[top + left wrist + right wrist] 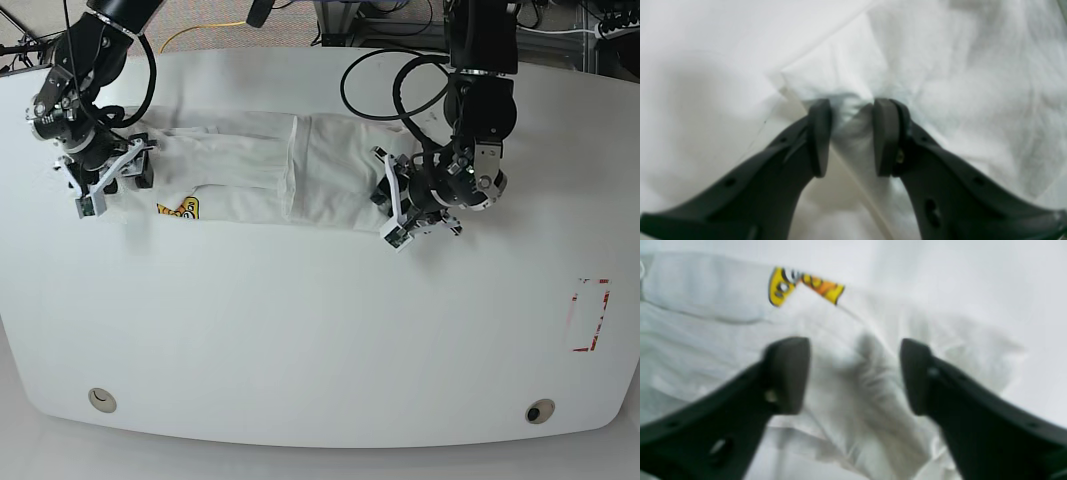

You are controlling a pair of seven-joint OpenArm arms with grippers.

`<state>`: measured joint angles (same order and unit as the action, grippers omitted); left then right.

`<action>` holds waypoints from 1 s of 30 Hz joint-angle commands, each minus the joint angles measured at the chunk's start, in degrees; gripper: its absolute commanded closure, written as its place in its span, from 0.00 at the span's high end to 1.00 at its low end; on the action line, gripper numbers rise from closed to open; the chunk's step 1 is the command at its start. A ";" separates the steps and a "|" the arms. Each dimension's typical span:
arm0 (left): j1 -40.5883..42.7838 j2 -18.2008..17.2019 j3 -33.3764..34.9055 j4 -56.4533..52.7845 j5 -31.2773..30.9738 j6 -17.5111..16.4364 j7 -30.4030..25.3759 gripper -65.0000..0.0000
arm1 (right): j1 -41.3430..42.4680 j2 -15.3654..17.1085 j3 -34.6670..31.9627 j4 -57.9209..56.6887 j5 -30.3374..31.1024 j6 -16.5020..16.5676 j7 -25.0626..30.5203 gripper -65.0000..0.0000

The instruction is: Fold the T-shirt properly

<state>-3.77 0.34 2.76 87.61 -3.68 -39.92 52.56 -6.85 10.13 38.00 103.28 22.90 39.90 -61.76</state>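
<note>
one t-shirt, already narrowed to a long band, long axis running left-right across the far half of the table. two grippers, one at each short end. left gripper at the base view's right end, jaws narrowly parted with a bunch of white cloth pinched between. right gripper at the opposite end near the yellow print, jaws wide, cloth lying between, not clamped. next fold likely end over end along that axis.

A broad white rounded counter fills the base view. A red rectangular outline marks its right side. Beyond its far edge, a yellow cable crosses grey carpet.
</note>
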 commanded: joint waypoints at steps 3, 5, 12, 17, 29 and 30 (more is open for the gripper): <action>-0.67 0.06 -0.08 -0.10 -0.41 -0.08 -0.82 0.30 | 3.12 0.64 5.74 3.04 2.64 0.10 -4.57 0.95; -0.58 -0.12 -0.26 -0.10 -0.41 -0.08 -0.91 0.30 | 4.87 1.08 9.96 1.37 5.37 0.10 -7.39 0.99; -0.58 -1.26 -0.17 -1.94 -0.49 -0.08 -0.99 0.30 | 10.76 6.26 19.63 -8.47 14.07 0.10 -15.30 0.99; -0.67 -1.35 -0.26 -2.47 -0.49 -0.08 -0.99 0.30 | 11.29 11.36 21.47 -17.61 20.23 0.10 -15.56 0.99; -0.67 -2.40 -0.17 -2.29 -0.58 -0.08 -0.99 0.30 | 10.15 19.45 21.56 -40.82 30.95 0.10 -12.22 0.99; -0.67 -2.40 -0.17 -2.29 -0.58 -0.08 -0.99 0.30 | 9.89 19.45 21.47 -40.91 30.95 0.10 -11.87 0.99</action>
<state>-3.99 -1.63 2.61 85.01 -5.80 -39.94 50.04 2.81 27.62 59.35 61.60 52.16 39.64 -75.37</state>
